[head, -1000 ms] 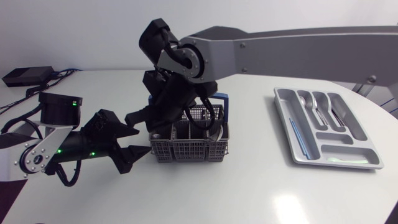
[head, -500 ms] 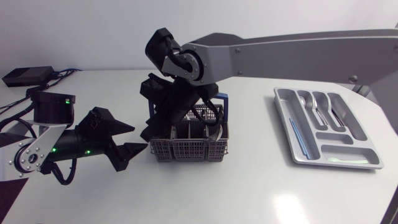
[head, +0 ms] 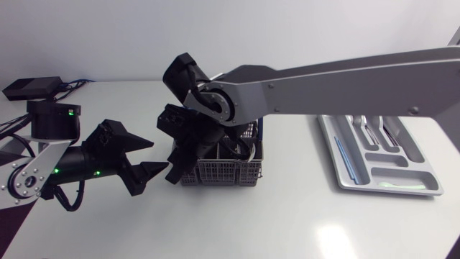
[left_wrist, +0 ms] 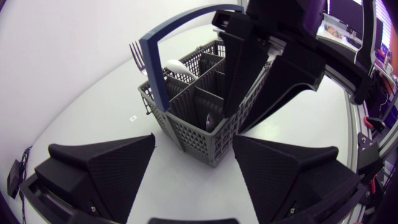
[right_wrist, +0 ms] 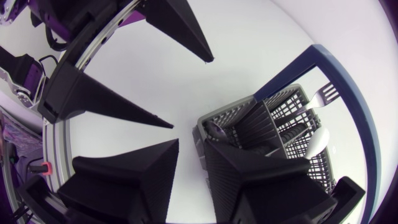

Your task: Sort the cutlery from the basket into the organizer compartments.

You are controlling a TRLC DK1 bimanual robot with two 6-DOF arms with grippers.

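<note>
Right gripper (right_wrist: 193, 146), fingers apart, straddles the basket's (right_wrist: 233, 118) end wall (nothing pinched, as far as I can see). Fork (right_wrist: 324, 93) and spoon (right_wrist: 317, 142) stand at its far side. Left gripper (head: 158, 155) gapes wide just beside it. The picking step is in hand: the next move likely calls for shifting toward the cutlery.

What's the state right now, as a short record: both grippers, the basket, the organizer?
left gripper: open, at a corner of the basket, holding nothing
right gripper: open, fingers straddling the basket's wall, one inside a compartment, one outside
basket contents: fork and spoon standing in the back compartments, toward the end nearer the left gripper
organizer: cutlery lying in several compartments
</note>
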